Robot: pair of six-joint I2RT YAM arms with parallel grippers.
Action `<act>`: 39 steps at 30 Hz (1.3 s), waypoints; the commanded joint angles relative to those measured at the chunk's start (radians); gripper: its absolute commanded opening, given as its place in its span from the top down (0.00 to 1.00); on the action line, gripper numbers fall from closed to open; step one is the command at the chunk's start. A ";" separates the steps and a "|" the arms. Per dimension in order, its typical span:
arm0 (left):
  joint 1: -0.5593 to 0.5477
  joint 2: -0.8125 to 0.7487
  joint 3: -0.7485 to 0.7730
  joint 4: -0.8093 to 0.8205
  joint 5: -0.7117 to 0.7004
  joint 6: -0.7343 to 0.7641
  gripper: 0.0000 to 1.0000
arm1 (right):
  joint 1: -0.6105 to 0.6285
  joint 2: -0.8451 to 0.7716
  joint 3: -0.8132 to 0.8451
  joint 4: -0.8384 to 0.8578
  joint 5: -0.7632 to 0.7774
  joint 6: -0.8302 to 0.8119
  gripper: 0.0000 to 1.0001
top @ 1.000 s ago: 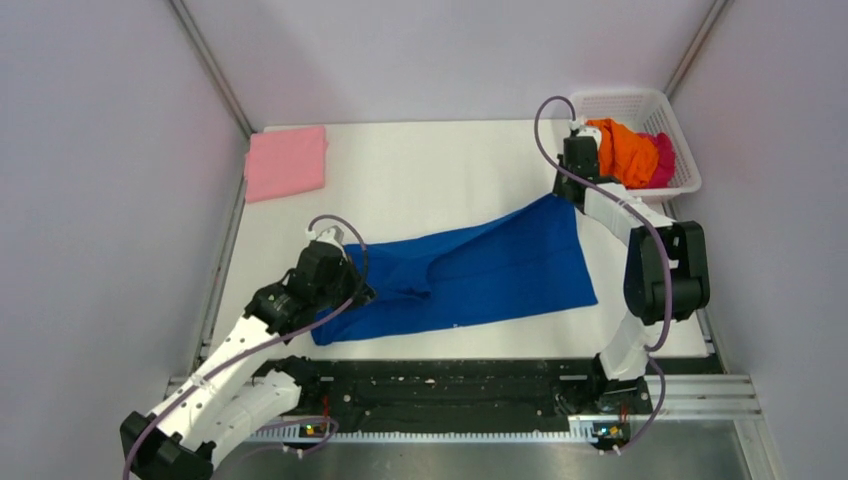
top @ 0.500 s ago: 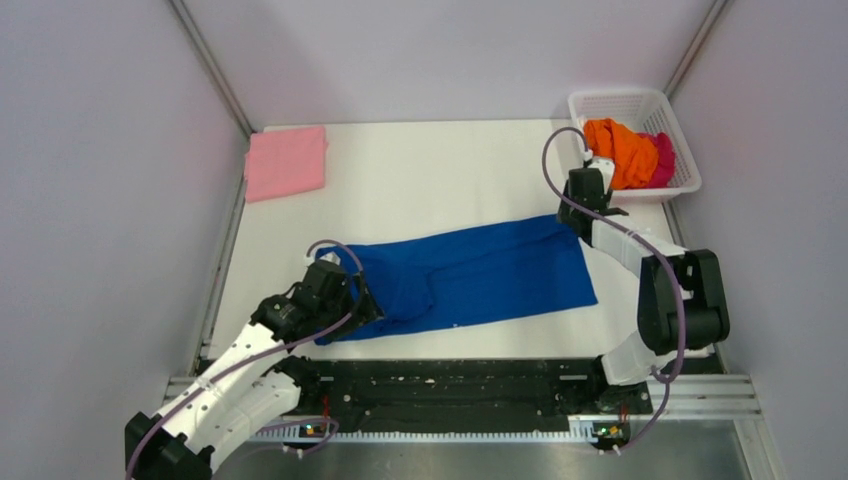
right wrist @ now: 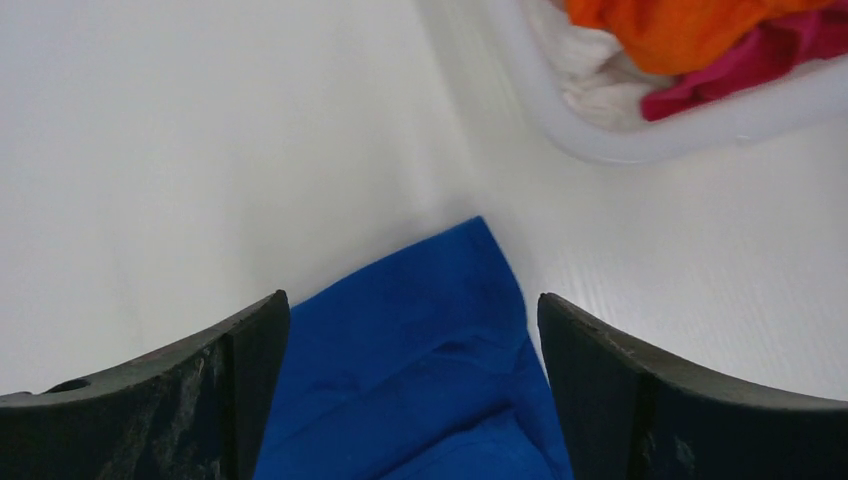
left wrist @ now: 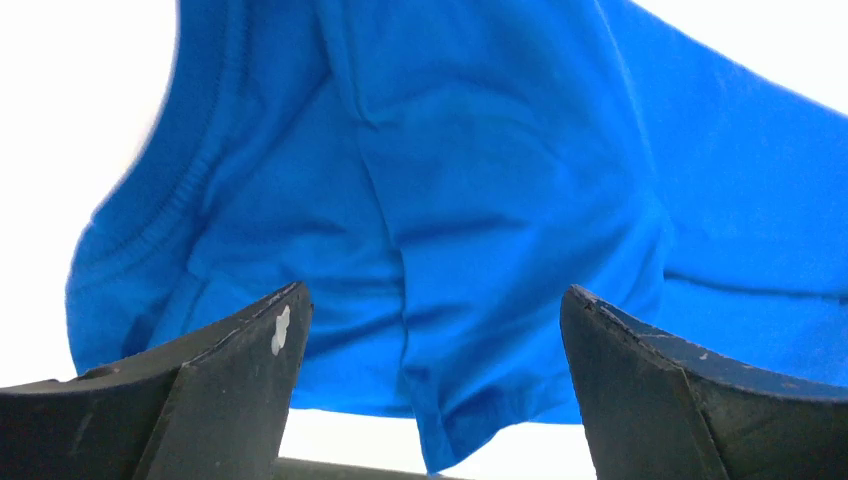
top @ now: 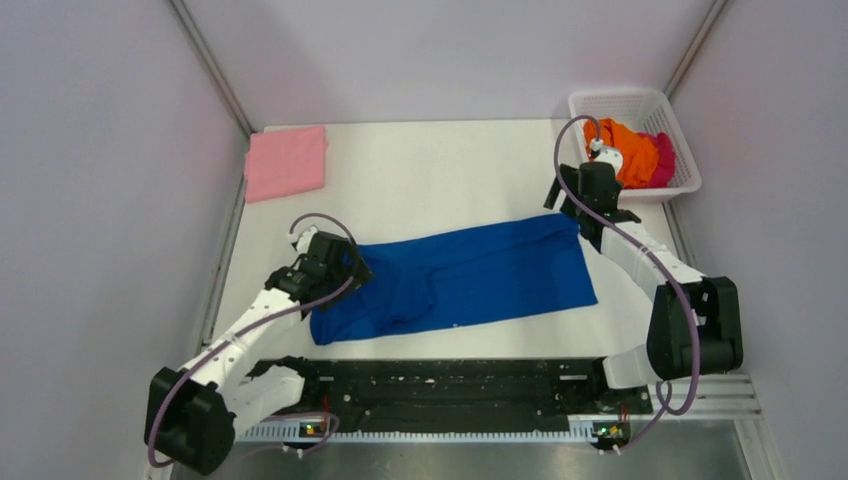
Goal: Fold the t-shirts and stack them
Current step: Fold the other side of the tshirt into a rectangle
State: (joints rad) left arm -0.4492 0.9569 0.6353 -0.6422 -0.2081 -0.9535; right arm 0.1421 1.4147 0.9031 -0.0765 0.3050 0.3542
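The royal blue t-shirt (top: 470,275) lies flat in a long strip across the middle of the table, no print showing. My left gripper (top: 350,266) hovers open over its left end; in the left wrist view the blue cloth (left wrist: 480,200) lies below the spread fingers (left wrist: 435,291), free of them. My right gripper (top: 574,212) is open above the shirt's far right corner (right wrist: 420,340), fingers (right wrist: 412,296) apart and touching nothing. A folded pink t-shirt (top: 286,160) sits at the far left. Orange (top: 625,150) and magenta (top: 663,160) shirts lie crumpled in the basket.
The white mesh basket (top: 640,100) stands at the far right corner, just beyond my right gripper; its rim (right wrist: 640,140) shows in the right wrist view with orange cloth (right wrist: 690,25) and magenta cloth (right wrist: 740,65) inside. Grey walls enclose the table.
Both grippers have opened and let go of the blue t-shirt, which has settled flat. The left arm swung outward to the left, and the right wrist drew back and rose a little.
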 commanded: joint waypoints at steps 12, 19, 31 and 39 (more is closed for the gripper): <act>0.321 0.443 0.120 0.359 0.198 0.156 0.50 | 0.010 0.161 0.045 0.054 -0.335 -0.057 0.09; 0.395 0.574 0.201 0.331 0.170 0.186 1.00 | 0.010 0.216 0.032 0.061 -0.362 -0.061 0.07; 0.484 0.797 0.498 0.208 0.190 0.257 1.00 | 0.010 0.068 -0.167 -0.051 -0.289 0.010 0.07; 0.487 0.828 0.661 0.141 0.244 0.292 0.88 | 0.009 -0.098 -0.232 -0.119 -0.231 0.017 0.05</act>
State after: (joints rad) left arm 0.0368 1.8091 1.2289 -0.4549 0.0017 -0.6968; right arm 0.1436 1.4136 0.6643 -0.1352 0.0048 0.3637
